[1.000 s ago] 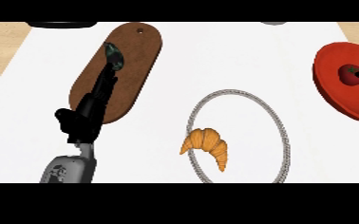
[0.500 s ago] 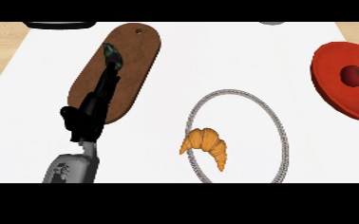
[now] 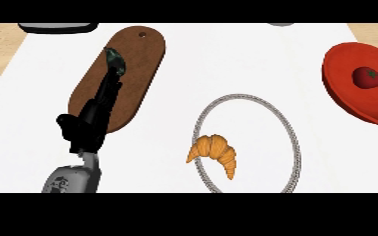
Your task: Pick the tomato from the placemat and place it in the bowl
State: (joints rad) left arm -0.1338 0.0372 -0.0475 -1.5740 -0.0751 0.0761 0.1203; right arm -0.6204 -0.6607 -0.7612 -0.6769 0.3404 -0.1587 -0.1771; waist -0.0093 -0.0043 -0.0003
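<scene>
The tomato (image 3: 364,76) lies inside the red bowl (image 3: 347,95) at the view's right edge, the bowl itself cut off by the frame. We judge that this is how the task wants it, though we cannot say from one moment what put it there. Left of the bowl and nearer the robot lies a white round placemat (image 3: 289,130) with a grey corded rim, bearing only a croissant (image 3: 214,152). Far left of the bowl, the robot's left hand (image 3: 90,120) stretches over a brown wooden cutting board (image 3: 144,67), its fingers (image 3: 109,82) straight and a dark green object at their tips, well apart from the tomato. The right hand shows nowhere. With the tomato in the bowl and no hand near it, we see no grasp on the tomato, and no carrying left that these things call for.
</scene>
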